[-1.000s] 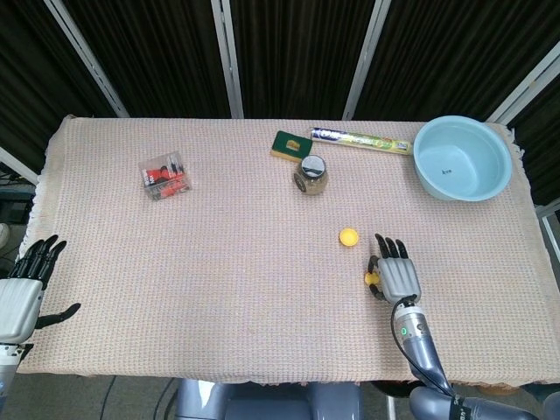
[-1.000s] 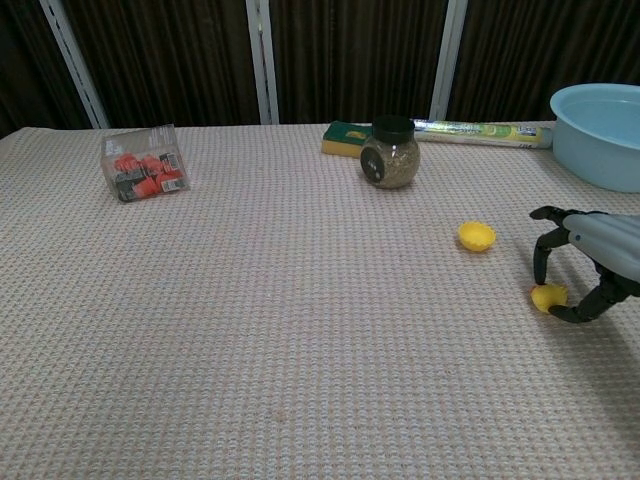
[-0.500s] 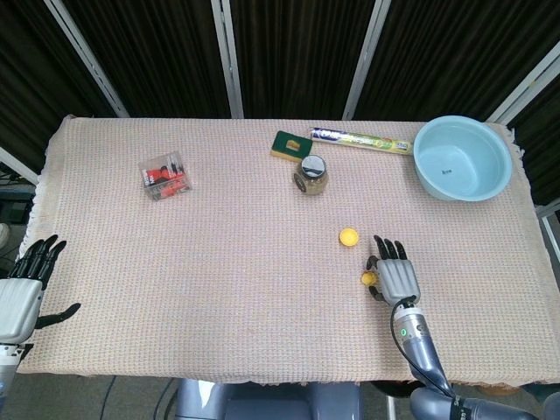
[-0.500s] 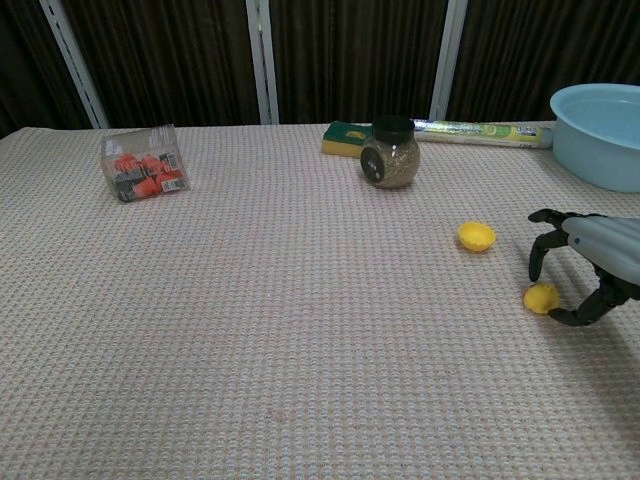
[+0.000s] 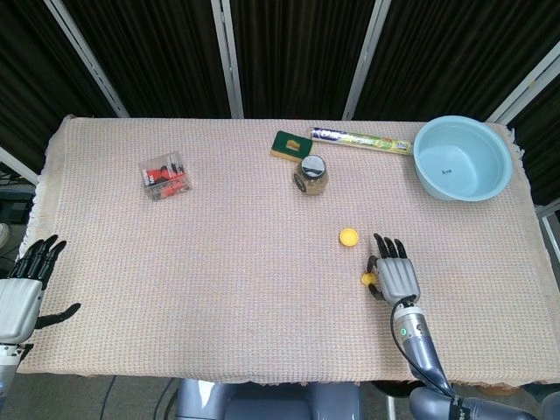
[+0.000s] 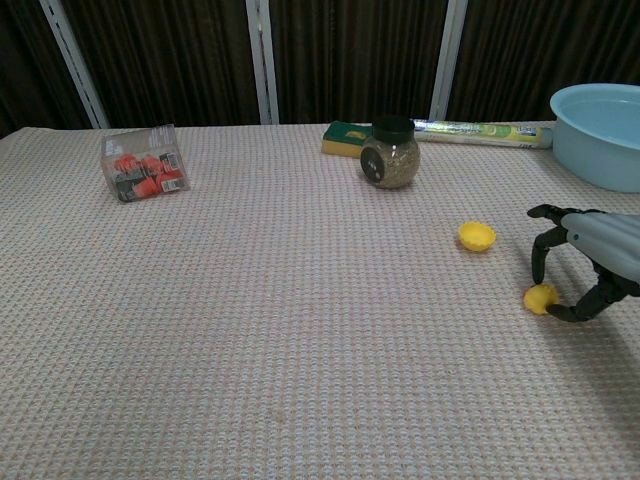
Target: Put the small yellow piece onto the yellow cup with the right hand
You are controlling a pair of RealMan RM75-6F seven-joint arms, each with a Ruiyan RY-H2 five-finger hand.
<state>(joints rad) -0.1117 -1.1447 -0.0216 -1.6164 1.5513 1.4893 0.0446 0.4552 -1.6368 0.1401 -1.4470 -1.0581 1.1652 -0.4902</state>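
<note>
The yellow cup (image 5: 349,236) (image 6: 476,236) is a small shallow shape on the cloth right of centre. The small yellow piece (image 5: 367,279) (image 6: 540,298) lies on the cloth a short way nearer and to the right of it. My right hand (image 5: 396,273) (image 6: 592,258) arches over the piece, palm down. Its thumb tip touches the piece's right side and a fingertip hangs just above it. The piece still rests on the cloth. My left hand (image 5: 22,293) sits off the table's front left corner with its fingers spread, holding nothing.
A spice jar (image 5: 311,174) stands behind the cup, with a green sponge (image 5: 287,144) and a long foil-wrap box (image 5: 360,140) beyond it. A light blue basin (image 5: 461,158) sits at the back right. A clear box of red items (image 5: 164,175) lies at the left.
The small yellow piece has slid slightly left on the cloth. My right hand's fingers have stayed close over it. The left hand has not moved.
</note>
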